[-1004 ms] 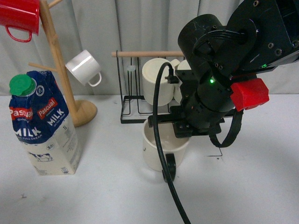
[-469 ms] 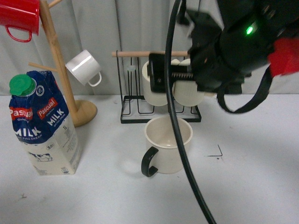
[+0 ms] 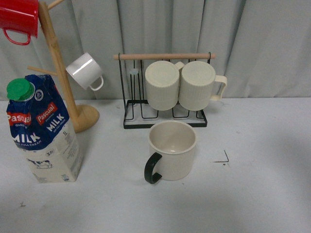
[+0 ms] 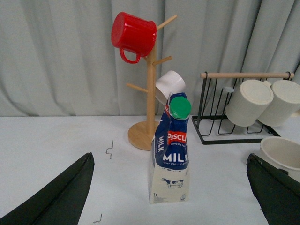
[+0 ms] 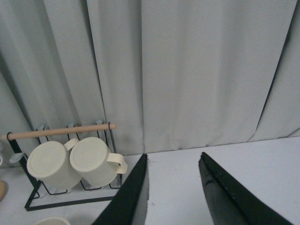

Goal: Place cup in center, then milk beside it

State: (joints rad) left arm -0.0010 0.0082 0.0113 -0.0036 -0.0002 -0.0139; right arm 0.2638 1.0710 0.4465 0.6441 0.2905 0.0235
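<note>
With the left gripper (image 4: pixel 168 157) gaping empty and the milk (image 3: pixel 41 131) straight ahead of it, could topple that tall carton by clamping high or off-centre.

The cup (image 3: pixel 177 165) is smooth, glossy cream with a shiny black handle. The milk carton (image 3: pixel 41 131) is printed paperboard with a faint sheen, and its green cap (image 3: pixel 20 90) looks plastic. The mug tree (image 3: pixel 58 68) is bare wood. The rack (image 3: pixel 165 126) is thin black wire under a wooden rod (image 3: pixel 165 56). The ribbed mugs (image 3: pixel 163 85) are matt, as is the white surface (image 3: pixel 262 184).
</note>
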